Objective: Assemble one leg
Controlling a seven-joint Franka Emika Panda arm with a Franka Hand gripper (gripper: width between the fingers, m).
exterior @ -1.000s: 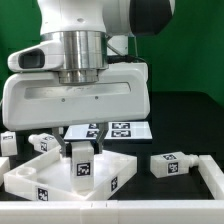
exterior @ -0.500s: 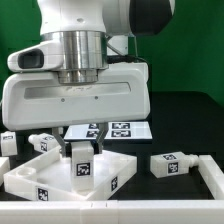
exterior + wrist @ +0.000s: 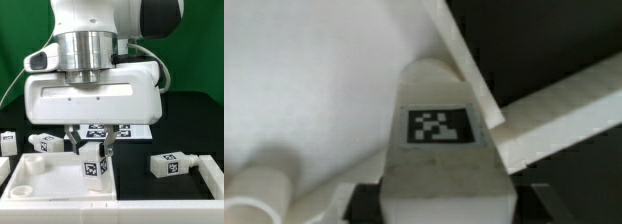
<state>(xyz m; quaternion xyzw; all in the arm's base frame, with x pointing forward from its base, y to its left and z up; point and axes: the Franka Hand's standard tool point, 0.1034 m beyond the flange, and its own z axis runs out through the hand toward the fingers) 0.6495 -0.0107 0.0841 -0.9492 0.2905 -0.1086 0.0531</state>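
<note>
My tool (image 3: 91, 148) is clamped on the leg (image 3: 95, 168), holding it upright over the panel (image 3: 35, 176). I judge that its lower end already sits in the panel's corner socket.

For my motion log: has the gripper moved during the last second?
Yes. The gripper, shut on the leg, shifted toward the exterior view's right, closer to the loose leg, which lies unmoved on the table.
</note>
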